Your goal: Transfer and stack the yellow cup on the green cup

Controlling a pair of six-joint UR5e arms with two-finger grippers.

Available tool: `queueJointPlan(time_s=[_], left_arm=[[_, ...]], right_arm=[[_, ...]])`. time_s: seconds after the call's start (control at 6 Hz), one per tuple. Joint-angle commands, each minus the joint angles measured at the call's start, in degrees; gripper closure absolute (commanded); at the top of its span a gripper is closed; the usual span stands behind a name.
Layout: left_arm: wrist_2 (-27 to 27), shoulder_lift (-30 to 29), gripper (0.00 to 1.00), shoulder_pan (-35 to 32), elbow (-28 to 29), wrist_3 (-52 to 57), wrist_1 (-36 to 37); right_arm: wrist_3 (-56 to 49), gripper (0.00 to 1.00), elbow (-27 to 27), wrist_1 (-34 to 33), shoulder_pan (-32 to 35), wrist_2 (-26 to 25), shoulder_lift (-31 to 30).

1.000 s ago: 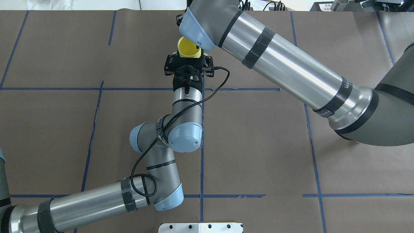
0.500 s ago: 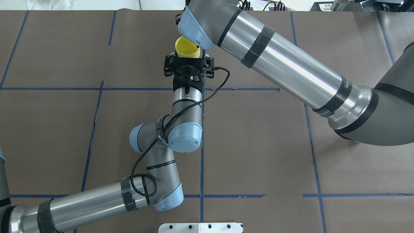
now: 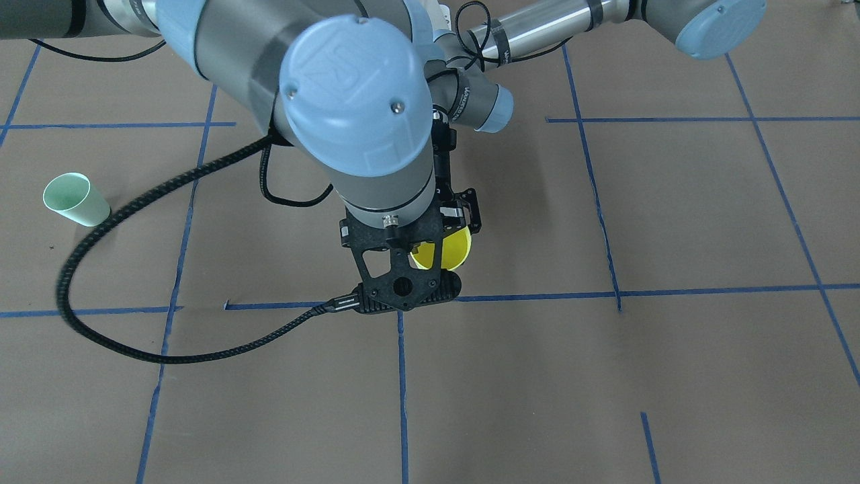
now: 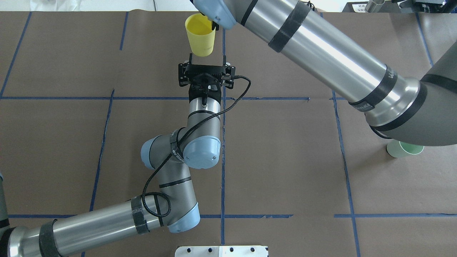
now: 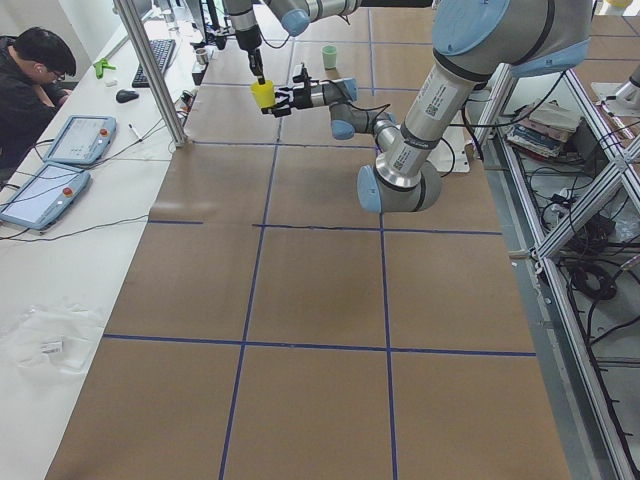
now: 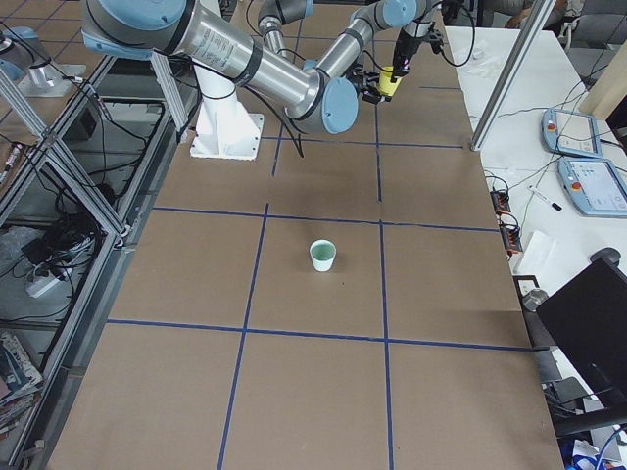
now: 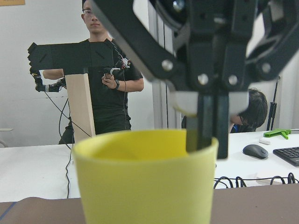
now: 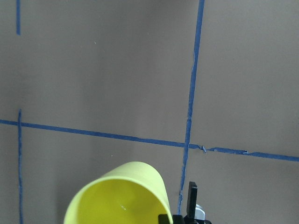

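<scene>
The right gripper (image 7: 209, 140) pinches the rim of the yellow cup (image 4: 201, 35), top centre in the overhead view. The left gripper (image 4: 207, 56) gapes wide just below it. The green cup (image 4: 403, 149) stands far right.

Apart: yellow cup (image 3: 453, 250) (half hidden), green cup (image 3: 70, 199).

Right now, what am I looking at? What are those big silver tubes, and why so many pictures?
They are a robot's left arm and right arm at a brown table. One picture looks down from behind the robot, one faces it, two look from the table's ends, and two come from cameras on its wrists. The right gripper pinches the rim of a yellow cup and holds it up. The left gripper is open beside it. A green cup stands on the table.
</scene>
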Motion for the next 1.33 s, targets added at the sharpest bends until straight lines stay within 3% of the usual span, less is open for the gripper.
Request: queueJointPlan(time_s=[0.0,0.33,0.5,0.67,0.83,1.17], left_arm=[[0.01,0.28,0.00,0.29,0.09,0.01,0.00],[-0.51,1.50,0.00,0.21,0.26,0.09,0.00],[-0.87,2.38,0.00,-0.14,0.09,0.96,0.00],[-2.00,2.56,0.00,-1.19,-1.04,8.46,-0.78],[-7.58,2.74,0.01,-4.77,-1.49,10.18,-2.27],[-19.10,4.93,0.01,-11.37,-8.13,20.53,-2.02]], right_arm=[[0.33,1.00,0.63,-0.49,4.80,1.14,3.01],[-0.19,1.00,1.34,-1.90,8.50,1.32,1.37],[-0.72,1.00,4.21,-1.91,8.95,1.15,-3.00],[-0.81,1.00,11.38,-1.91,9.91,1.06,-9.92],[-2.38,1.00,17.97,-1.91,10.27,0.62,-15.99],[-10.52,1.00,33.34,-2.17,11.49,-0.34,-31.79]])
